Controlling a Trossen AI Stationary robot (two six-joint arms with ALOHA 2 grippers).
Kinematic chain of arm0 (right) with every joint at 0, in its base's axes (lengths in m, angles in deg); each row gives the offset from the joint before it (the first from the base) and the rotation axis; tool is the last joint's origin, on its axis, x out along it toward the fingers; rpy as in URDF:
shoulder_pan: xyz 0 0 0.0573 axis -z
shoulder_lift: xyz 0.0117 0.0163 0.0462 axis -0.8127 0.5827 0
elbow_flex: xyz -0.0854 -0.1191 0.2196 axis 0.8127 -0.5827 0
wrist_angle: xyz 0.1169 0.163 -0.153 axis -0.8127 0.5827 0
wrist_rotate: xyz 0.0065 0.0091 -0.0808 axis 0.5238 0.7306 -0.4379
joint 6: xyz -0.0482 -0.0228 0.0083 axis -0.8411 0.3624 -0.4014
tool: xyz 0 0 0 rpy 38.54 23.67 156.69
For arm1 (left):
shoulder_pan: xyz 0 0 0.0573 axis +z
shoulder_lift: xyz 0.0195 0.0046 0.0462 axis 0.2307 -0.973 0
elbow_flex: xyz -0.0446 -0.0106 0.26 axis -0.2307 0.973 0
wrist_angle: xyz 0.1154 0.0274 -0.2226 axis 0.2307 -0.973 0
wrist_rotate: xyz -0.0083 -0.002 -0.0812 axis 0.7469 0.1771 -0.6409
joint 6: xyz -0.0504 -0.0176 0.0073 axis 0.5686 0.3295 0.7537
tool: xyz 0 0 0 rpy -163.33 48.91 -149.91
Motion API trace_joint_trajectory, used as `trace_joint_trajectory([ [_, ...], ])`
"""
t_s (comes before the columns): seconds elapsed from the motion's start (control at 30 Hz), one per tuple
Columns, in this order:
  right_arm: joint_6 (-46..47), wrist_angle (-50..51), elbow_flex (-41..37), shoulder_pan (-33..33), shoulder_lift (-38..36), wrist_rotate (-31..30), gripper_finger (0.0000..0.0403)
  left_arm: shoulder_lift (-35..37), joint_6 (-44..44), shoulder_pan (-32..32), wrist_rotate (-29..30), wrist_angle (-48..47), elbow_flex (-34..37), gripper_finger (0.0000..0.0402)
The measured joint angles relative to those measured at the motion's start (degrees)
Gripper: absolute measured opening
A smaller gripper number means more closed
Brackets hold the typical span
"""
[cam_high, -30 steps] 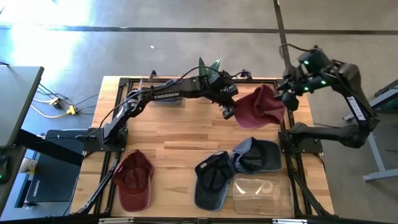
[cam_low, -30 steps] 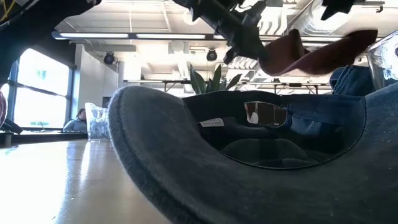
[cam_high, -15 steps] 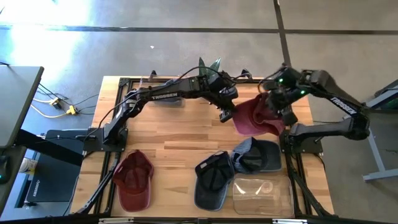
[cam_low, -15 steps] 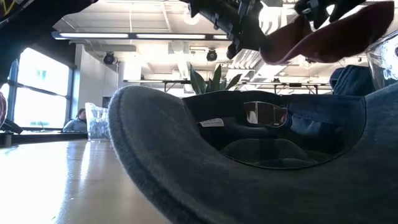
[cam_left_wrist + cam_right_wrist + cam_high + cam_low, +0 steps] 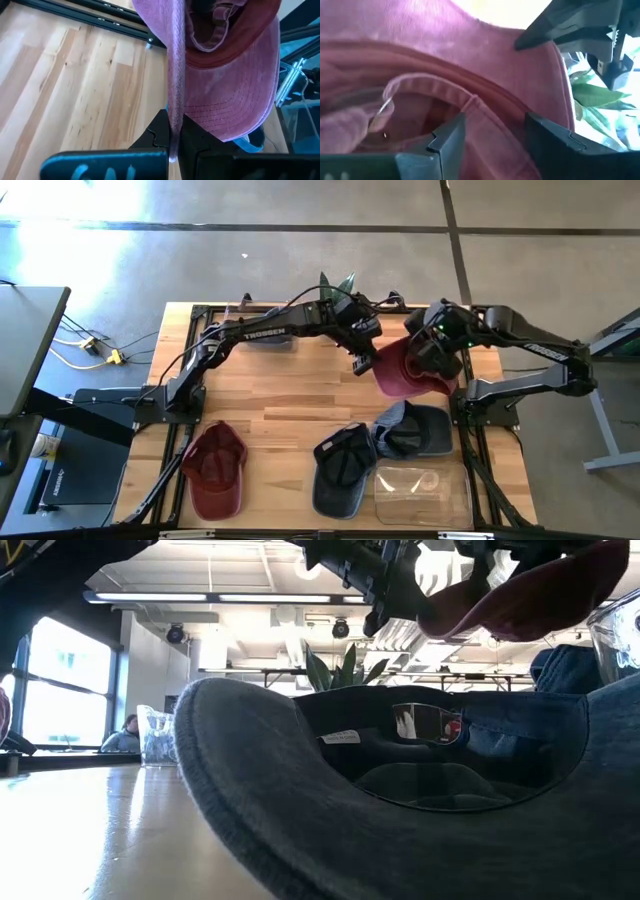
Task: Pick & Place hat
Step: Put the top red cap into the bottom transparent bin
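A maroon hat (image 5: 405, 372) hangs above the table's far right part; the low view shows it (image 5: 520, 595) clear of the wood. My left gripper (image 5: 365, 363) reaches in from the left and is shut on the hat's edge. My right gripper (image 5: 432, 352) is over the hat from the right, open. Its two fingers (image 5: 447, 137) stand on either side of the hat's inner band (image 5: 485, 107). My left gripper (image 5: 175, 145) pinches a thin edge of the hat (image 5: 175, 112) between its two fingers, slanting down from the table's left. The hat is lifted clear, its stitched brim (image 5: 235, 107) beyond the fingers. Whether my right gripper touches the hat's band between its fingers, I cannot tell.
A red hat (image 5: 213, 470) lies near the left front. A dark blue hat (image 5: 340, 468) and a blue-grey hat (image 5: 412, 430) lie at the right front, beside a clear container (image 5: 420, 492). A plant (image 5: 335, 285) stands at the far edge.
My right gripper has come from beyond the table's right edge toward the hat, sinking and rolling about as it went, and now stands over the hat. The hat has swung a little toward the left in my left gripper's hold.
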Motion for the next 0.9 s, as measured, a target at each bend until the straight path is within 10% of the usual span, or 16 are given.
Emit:
trace_joint_trajectory([
  [0.23, -4.04, 3.19, 0.0, -0.17, 0.0, -7.32, 0.0169, -0.04, -0.02, -0.11, -0.59, -0.41, 0.0, 0.0],
  [0.57, -3.21, 3.07, 0.0, -1.49, 0.02, -8.67, 0.001, -0.04, 0.25, -0.15, -3.11, -0.4, 0.0, 0.0],
  [0.9, 12.37, -1.29, 0.24, -3.47, -0.02, -4.67, 0.0008, -0.04, 4.09, -0.31, -2.94, -2.18, 0.0, 0.0],
])
